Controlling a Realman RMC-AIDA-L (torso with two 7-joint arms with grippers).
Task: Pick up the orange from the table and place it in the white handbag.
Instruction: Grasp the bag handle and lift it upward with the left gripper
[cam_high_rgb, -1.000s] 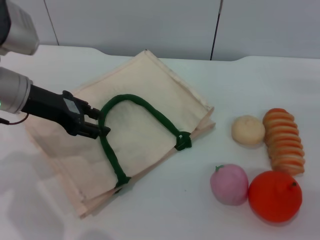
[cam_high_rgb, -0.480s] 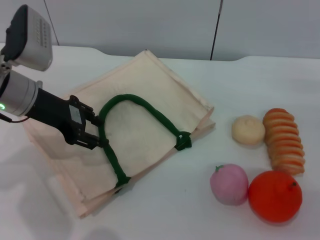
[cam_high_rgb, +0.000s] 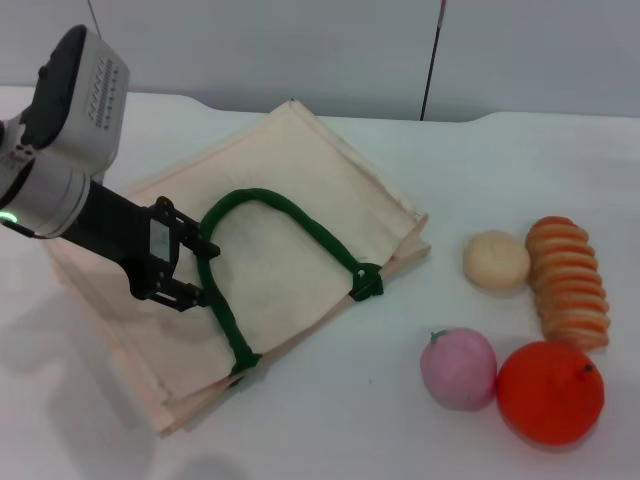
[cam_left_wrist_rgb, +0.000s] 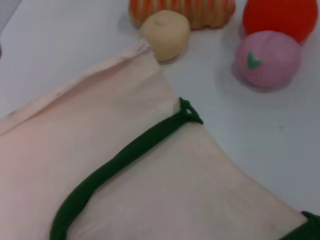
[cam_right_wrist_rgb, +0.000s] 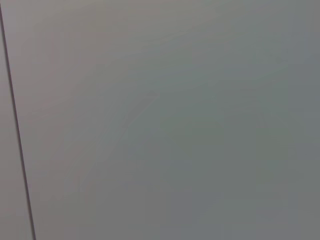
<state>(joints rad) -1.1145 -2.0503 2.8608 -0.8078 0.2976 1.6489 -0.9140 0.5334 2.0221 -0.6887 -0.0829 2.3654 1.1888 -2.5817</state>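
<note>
Your left gripper sits at nine o'clock over the white handbag, fingers part open near its green handle; they're not clamping it. You'll find the orange at four o'clock on the table, touching the pink fruit.

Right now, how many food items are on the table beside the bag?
4, clustered to the right of the white handbag: the orange nearest the front, a pink fruit touching its left, a ridged loaf behind, and a beige bun left of the loaf. None appear hidden.
</note>
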